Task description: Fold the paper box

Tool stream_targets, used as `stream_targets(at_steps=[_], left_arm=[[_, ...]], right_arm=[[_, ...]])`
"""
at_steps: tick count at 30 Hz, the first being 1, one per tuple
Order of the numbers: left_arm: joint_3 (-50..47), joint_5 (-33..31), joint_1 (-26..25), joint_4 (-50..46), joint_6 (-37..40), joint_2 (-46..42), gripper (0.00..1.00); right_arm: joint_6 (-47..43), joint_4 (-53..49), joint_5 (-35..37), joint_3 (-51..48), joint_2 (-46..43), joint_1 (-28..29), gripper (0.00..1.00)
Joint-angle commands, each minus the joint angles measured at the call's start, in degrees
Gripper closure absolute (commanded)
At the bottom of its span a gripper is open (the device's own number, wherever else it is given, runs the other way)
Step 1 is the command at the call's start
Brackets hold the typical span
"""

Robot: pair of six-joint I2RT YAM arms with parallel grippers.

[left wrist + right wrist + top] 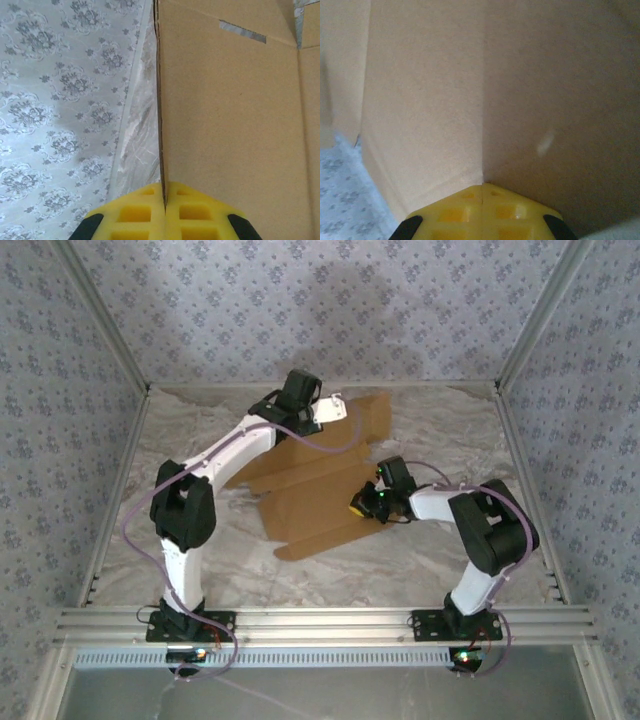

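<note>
Paper box (310, 500) sits mid-frame in top view, long axis running upper right to lower left.
Left gripper (335, 410) clamped on far panel edge, upper centre.
Right gripper (358, 506) closed on right-side flap, nearer box middle.
Open table (420, 560) at lower right; back wall (300, 310) close behind left gripper.

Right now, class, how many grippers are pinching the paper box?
2. The left gripper is shut on an edge of the paper box at its far side. The right gripper is shut on a raised fold at its near right part.
</note>
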Motion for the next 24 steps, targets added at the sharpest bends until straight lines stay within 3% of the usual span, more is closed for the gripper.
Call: stream_targets(at_steps=[1, 14, 21, 24], left_arm=[[-5.3, -1.7, -3.3, 5.8, 4.0, -4.7, 1.00], [-27.3, -11.9, -9.0, 25.7, 9.9, -9.4, 1.00], [-32.8, -17.3, -9.1, 41.4, 15.6, -6.3, 1.00], [-33.1, -17.2, -8.9, 43.2, 15.2, -5.6, 1.00]], right_arm=[[8.1, 2.6, 4.5, -0.6, 3.0, 1.1, 1.00], [10.5, 5.1, 6.9, -0.7, 5.0, 1.9, 1.00], [10.1, 6.0, 5.0, -0.1, 5.1, 1.9, 1.00], [10.1, 6.8, 3.6, 0.0, 4.7, 1.6, 1.00]])
